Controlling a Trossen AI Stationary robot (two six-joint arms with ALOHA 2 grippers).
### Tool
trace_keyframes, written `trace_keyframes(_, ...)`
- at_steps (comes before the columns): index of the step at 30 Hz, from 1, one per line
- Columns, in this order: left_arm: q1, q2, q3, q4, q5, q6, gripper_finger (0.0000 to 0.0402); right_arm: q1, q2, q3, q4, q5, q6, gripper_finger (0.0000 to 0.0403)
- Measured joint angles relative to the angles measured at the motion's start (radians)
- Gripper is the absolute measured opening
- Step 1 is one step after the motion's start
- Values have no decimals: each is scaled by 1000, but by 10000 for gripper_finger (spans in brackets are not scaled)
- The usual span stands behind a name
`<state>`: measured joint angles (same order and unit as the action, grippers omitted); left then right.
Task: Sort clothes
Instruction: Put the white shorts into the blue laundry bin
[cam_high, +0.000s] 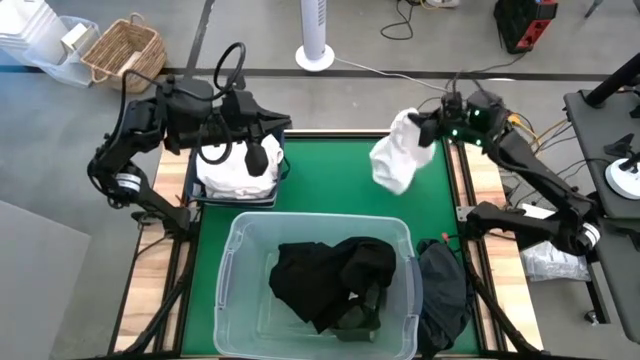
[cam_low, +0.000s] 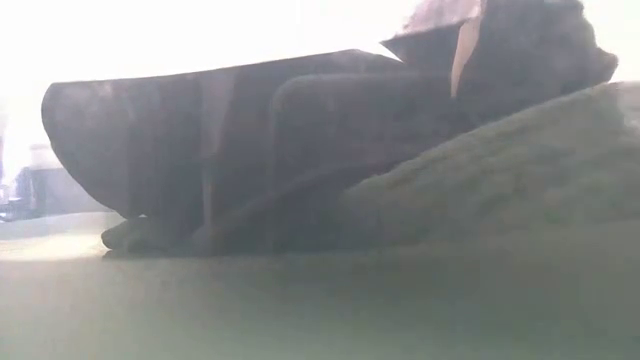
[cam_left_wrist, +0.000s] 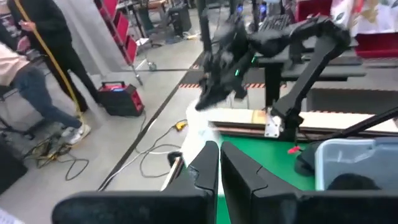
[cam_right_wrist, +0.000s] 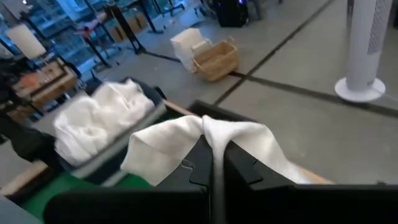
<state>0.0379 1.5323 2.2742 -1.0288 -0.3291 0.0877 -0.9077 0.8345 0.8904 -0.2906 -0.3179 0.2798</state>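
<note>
My right gripper (cam_high: 428, 128) is high over the green table's far right part, shut on a white garment (cam_high: 395, 160) that dangles under it. My left gripper (cam_high: 256, 158) hovers shut, with nothing in it, over the navy bin (cam_high: 190, 185), where white clothes (cam_high: 225, 175) lie piled. Black clothes (cam_high: 330, 275) fill the clear tub (cam_high: 235, 250) at the near middle. Another dark garment (cam_high: 442, 290) lies on the table at the tub's right side. My right gripper pinches a bunched fold of the white garment (cam_right_wrist: 208, 130) between its two shut fingers, which point nearly level toward the table's left. The cloth drapes over the fingertips and falls away on both sides. It hangs slack, lifted clear of the table.
A wicker basket (cam_high: 125, 50) and a white fan base (cam_high: 315, 55) stand on the floor beyond the far edge. People (cam_left_wrist: 37, 68) stand in the room. Dark cloth (cam_low: 300, 150) close to the camera fills the low view.
</note>
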Motion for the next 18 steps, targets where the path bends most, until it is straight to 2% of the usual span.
trace_keyframes(5, 37, -6, 0, -22, 14, 25, 0, 10, 61, 194, -81, -2, 8, 9)
trace_keyframes(11, 60, -10, 0, -8, 133, 90, 0, 46, 148, 406, -109, -6, 13, 9)
trace_keyframes(18, 120, -12, 0, -1, 196, 106, 18, 145, 266, 624, -121, -7, 16, 9)
